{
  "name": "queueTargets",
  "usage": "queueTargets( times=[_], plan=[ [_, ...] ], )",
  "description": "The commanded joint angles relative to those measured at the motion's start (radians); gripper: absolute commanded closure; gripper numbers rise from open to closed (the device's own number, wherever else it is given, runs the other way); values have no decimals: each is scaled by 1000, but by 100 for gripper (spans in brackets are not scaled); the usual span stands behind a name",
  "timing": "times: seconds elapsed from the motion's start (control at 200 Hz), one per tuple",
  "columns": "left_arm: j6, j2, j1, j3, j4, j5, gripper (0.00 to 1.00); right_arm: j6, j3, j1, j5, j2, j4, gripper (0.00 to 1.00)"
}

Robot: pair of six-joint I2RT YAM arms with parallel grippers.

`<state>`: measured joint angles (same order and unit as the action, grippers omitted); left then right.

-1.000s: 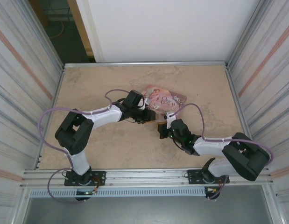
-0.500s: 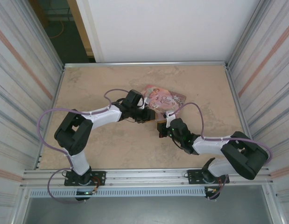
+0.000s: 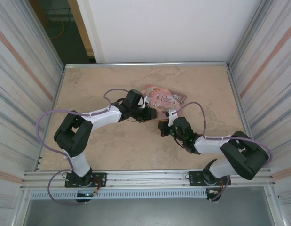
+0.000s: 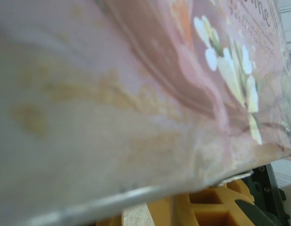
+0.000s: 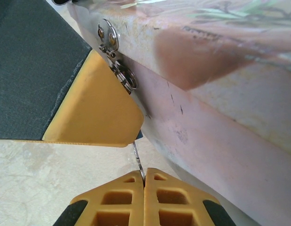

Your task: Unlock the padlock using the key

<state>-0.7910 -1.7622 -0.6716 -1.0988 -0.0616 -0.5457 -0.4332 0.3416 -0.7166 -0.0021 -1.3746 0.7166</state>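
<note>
— What is seen nearest in the right wrist view?
— The right gripper (image 5: 144, 182) is seen with its two yellow fingers pressed tight together. A thin silvery key (image 5: 137, 159) is pinched between their tips, and its shaft rises just above them.
— And where is the padlock found?
— Just beyond the key's upper end, only a small bluish sliver of the padlock (image 5: 139, 135) is shown. It is tucked between a yellow finger (image 5: 96, 106) of the left gripper (image 3: 152, 114) and the side wall of the pink tin (image 5: 220, 113). Whether the key is seated in it cannot be told.
— What is seen farther up?
— A silvery hasp (image 5: 113, 52) is fixed to the tin's wall, above that finger.
— How is the left gripper set?
— From above, it is seen at the tin's near left edge, over the beige table (image 3: 98, 80). Its fingers are parted a little, but what is held by them cannot be told. In the left wrist view the tin's illustrated lid is pressed close and blurred.
</note>
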Motion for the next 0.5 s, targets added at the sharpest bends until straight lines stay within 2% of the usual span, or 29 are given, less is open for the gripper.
queueTargets(
  times=[0.0, 0.205, 0.496],
  plan=[
    [-16, 50, -16, 13, 2, -77, 84, 11, 81, 18, -53, -3, 139, 100],
    [-17, 49, -16, 15, 9, -83, 84, 23, 104, 28, -74, -25, 152, 100],
    [-20, 53, -17, 15, 9, -90, 84, 153, 104, 28, 43, -34, 137, 100]
  ],
)
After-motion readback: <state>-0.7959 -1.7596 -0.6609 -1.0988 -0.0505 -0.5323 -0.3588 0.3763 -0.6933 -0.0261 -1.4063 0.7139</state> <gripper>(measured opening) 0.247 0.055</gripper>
